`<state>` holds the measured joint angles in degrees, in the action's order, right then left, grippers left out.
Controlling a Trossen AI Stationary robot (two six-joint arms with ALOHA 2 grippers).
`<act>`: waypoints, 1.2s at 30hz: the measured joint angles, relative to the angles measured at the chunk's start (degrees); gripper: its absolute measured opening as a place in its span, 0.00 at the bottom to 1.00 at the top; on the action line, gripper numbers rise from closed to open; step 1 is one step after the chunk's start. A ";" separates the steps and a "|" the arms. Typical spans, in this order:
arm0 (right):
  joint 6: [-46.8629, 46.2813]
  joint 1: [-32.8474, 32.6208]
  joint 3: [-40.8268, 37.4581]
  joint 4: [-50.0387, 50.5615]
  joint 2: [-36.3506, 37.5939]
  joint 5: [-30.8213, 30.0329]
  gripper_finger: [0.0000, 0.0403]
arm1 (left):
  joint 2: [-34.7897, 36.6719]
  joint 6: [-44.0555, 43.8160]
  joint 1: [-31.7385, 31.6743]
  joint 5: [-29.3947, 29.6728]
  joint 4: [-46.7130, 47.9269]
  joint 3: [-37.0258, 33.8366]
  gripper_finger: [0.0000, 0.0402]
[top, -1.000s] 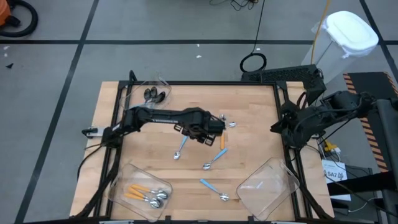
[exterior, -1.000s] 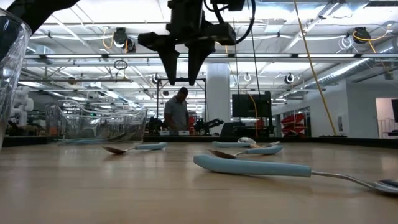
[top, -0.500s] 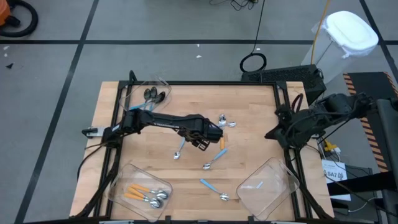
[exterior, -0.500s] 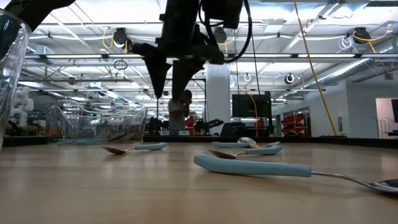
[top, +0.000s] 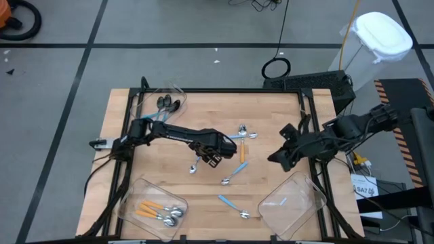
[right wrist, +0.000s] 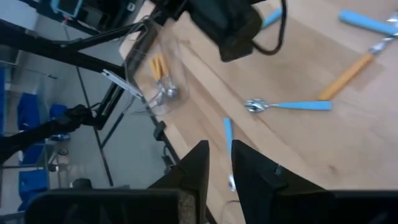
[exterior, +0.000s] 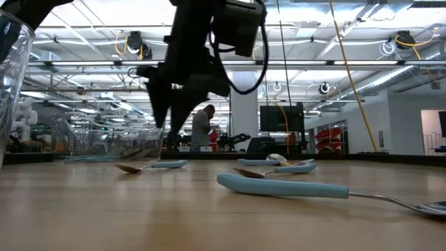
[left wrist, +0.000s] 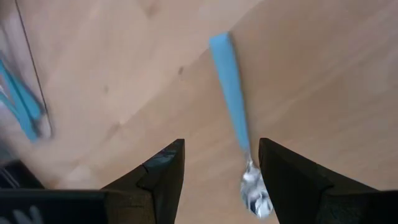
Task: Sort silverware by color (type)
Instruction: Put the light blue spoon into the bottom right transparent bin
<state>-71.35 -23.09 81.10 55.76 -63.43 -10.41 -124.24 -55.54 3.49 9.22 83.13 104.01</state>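
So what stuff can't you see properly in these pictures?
- High view: the left gripper covers part of the blue-handled spoon under it.
- Left wrist view: the spoons in a bin near the picture's edge are blurred.
- Low view: a clear bin is cut off by the edge.
- Right wrist view: the right gripper hides the table just ahead of it.

Left gripper (top: pixel 212 159) hovers above a blue-handled spoon (top: pixel 196 163) mid-table (top: pixel 271 108).
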 joint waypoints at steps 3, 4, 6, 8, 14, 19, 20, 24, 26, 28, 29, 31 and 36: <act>-0.01 -0.70 0.00 -2.15 -2.11 -0.17 0.16 | 4.20 -0.61 0.58 -0.16 -2.15 -4.47 0.51; -0.01 -0.82 0.00 -2.70 -2.72 -0.30 0.16 | 5.83 -1.03 0.71 -0.15 -4.12 -6.17 0.51; -0.02 -1.09 0.00 -3.12 -4.01 -0.90 0.16 | 9.29 -1.54 0.81 -0.26 -9.91 -10.47 0.51; 0.00 -1.03 0.00 -4.23 -5.05 -1.62 0.16 | 11.58 -1.59 0.43 -1.55 -15.60 -14.52 0.51; -0.03 -1.03 0.00 -9.33 -7.13 -1.44 0.16 | 15.96 -1.37 0.76 -3.20 -20.35 -21.21 0.51; -1.29 -1.03 0.00 -11.74 -7.53 -1.95 0.16 | 16.00 -0.64 0.10 -3.96 -26.59 -25.84 0.51; -1.06 -1.03 0.00 -11.74 -7.56 -2.70 0.16 | 15.98 -1.19 -0.02 -4.29 -28.81 -27.11 0.51; 1.28 -0.63 0.00 -11.51 -7.53 -3.36 0.16 | 15.87 -5.61 0.08 -5.25 -31.60 -29.80 0.51; 2.02 -0.48 0.00 -11.15 -7.55 -3.13 0.16 | 15.87 -6.13 0.47 -5.17 -32.21 -30.12 0.51; 3.26 -0.48 0.00 -10.54 -7.55 -3.13 0.16 | 15.87 -5.88 0.76 -4.21 -33.29 -30.08 0.51; 3.83 -0.48 0.00 -10.28 -7.53 -3.11 0.16 | 15.86 -5.86 0.78 -3.58 -33.66 -30.08 0.51; 4.55 -0.48 0.00 -9.69 -7.53 -3.07 0.16 | 14.78 -5.73 0.78 -3.40 -34.33 -29.99 0.51; 8.90 -0.20 0.00 -9.59 -7.53 -3.22 0.16 | 12.65 -5.75 0.98 -4.28 -33.43 -30.08 0.51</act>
<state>-62.45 -23.29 81.10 46.17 -70.96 -13.64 -111.60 -61.29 4.47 4.93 49.70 73.93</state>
